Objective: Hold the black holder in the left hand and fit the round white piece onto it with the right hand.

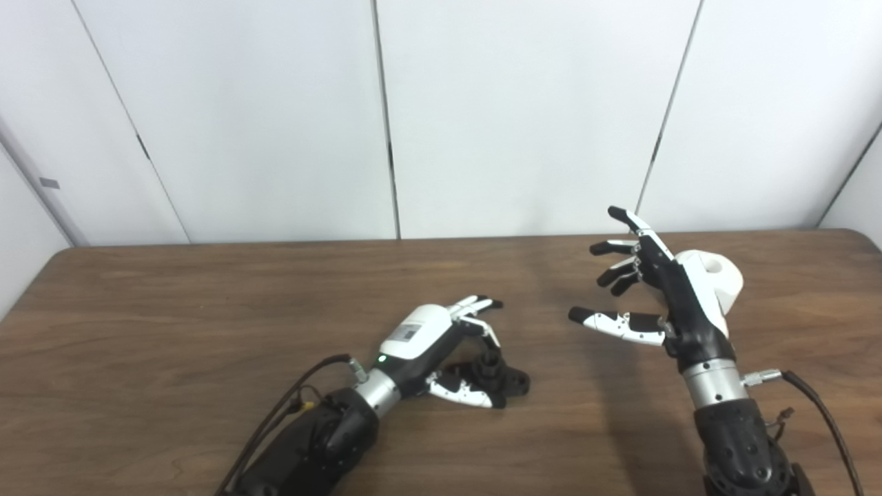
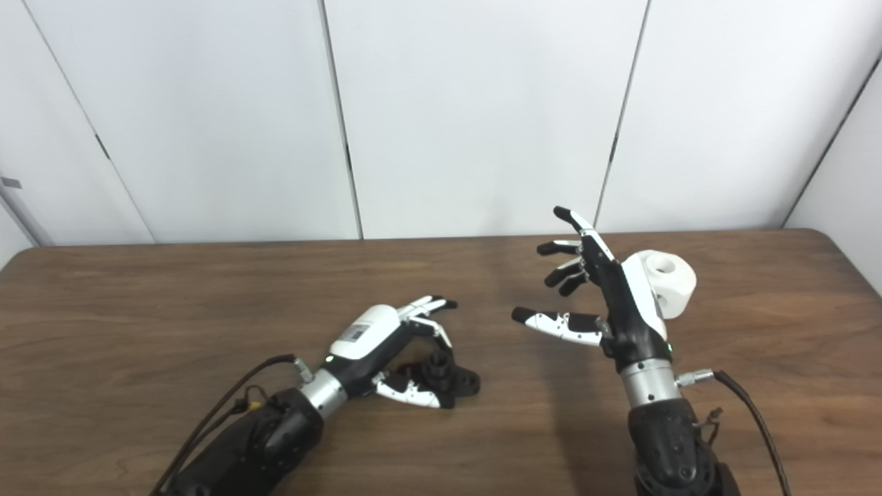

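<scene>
Holder (image 2: pixel 446 375), black, lies on the wooden table (image 2: pixel 138 310) inside the left hand (image 2: pixel 386 344), fingers arched over it, thumb alongside; firm grasp cannot be told. Right hand (image 2: pixel 606 296) raised, fingers spread, empty. Round white piece (image 2: pixel 668 275) sits on the table just behind it.

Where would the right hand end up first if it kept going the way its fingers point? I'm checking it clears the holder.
Right hand points up-left toward the wall; path looks free, depth uncertain.

Left hand (image 1: pixel 441 341) curls loosely over the black holder (image 1: pixel 497 375) on the table (image 1: pixel 138 331); right hand (image 1: pixel 661 296) raised, fingers spread, round white piece (image 1: pixel 723 279) just behind it.
</scene>
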Tool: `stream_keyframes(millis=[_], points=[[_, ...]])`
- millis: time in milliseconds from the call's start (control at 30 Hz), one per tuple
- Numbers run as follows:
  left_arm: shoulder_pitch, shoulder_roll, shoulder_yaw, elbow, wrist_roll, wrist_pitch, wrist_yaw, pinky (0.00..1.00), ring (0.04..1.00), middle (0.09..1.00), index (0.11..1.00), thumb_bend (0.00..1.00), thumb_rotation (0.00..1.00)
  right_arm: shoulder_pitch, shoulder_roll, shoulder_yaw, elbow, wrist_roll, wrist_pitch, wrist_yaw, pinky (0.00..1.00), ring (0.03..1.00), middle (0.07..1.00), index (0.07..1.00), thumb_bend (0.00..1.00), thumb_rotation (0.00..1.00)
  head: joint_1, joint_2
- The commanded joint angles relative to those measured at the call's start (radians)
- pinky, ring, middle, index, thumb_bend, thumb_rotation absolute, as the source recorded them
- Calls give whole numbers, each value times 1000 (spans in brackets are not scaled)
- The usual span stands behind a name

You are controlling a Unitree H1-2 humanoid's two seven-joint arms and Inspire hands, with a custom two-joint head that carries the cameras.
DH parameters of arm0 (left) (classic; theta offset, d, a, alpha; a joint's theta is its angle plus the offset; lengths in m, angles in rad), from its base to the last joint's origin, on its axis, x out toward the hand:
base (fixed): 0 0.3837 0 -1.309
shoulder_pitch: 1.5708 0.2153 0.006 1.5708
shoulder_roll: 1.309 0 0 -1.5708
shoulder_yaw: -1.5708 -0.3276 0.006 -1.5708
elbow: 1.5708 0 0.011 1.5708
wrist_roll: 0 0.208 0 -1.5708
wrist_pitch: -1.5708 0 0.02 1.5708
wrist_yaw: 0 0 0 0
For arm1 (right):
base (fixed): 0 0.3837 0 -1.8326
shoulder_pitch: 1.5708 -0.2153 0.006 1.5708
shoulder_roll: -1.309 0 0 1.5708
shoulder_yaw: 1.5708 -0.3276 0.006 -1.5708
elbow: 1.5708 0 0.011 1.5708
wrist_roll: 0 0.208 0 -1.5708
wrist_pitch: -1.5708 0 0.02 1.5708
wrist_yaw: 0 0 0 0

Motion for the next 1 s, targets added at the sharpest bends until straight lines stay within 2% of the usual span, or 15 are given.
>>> stream_keyframes(millis=[0, 133, 300, 500, 667, 800, 867, 900, 933, 967], points=[[56, -18, -48, 78, 63, 19, -23, 896, 963, 931, 487, 521, 77, -35, 3, -1, -48, -6, -7, -10, 422, 521, 692, 902, 602, 137, -6, 0], [54, -28, -41, 111, 58, 29, -15, 910, 967, 935, 487, 521, 77, -33, 9, 2, -64, -10, 15, -6, 427, 531, 704, 904, 604, 135, -33, -2], [47, -43, -36, 159, 81, 42, 44, 926, 960, 927, 487, 521, 80, -38, -2, 1, -68, -10, 22, 1, 431, 538, 708, 901, 613, 133, -68, -7], [50, -64, -20, 183, 107, 71, 91, 952, 964, 924, 487, 521, 80, -47, -28, -4, -66, -18, 11, 3, 427, 531, 696, 895, 609, 131, -76, -4], [54, -71, -19, 179, 147, 116, 127, 920, 945, 914, 486, 520, 82, -48, -48, -11, -68, -15, 15, 4, 433, 532, 692, 884, 611, 153, -66, -2], [61, -64, -14, 158, 152, 144, 111, 925, 947, 917, 486, 520, 82, -43, -53, -12, -77, -15, 22, 9, 440, 536, 692, 885, 609, 172, -65, 1], [61, -44, -22, 121, 163, 176, 71, 908, 951, 928, 491, 520, 82, -42, -52, -13, -80, -11, 22, 10, 439, 536, 693, 885, 612, 174, -63, 3], [61, -33, -25, 103, 167, 189, 51, 885, 952, 936, 563, 844, 211, -42, -51, -13, -80, -10, 22, 10, 436, 535, 694, 885, 615, 168, -63, 3], [60, -21, -28, 85, 173, 202, 35, 883, 953, 937, 572, 876, 223, -43, -51, -14, -80, -10, 19, 9, 436, 535, 694, 885, 615, 168, -58, 5], [59, -9, -31, 70, 178, 216, 23, 871, 954, 942, 605, 950, 262, -43, -51, -14, -80, -9, 19, 10, 435, 535, 694, 886, 616, 168, -55, 7]])
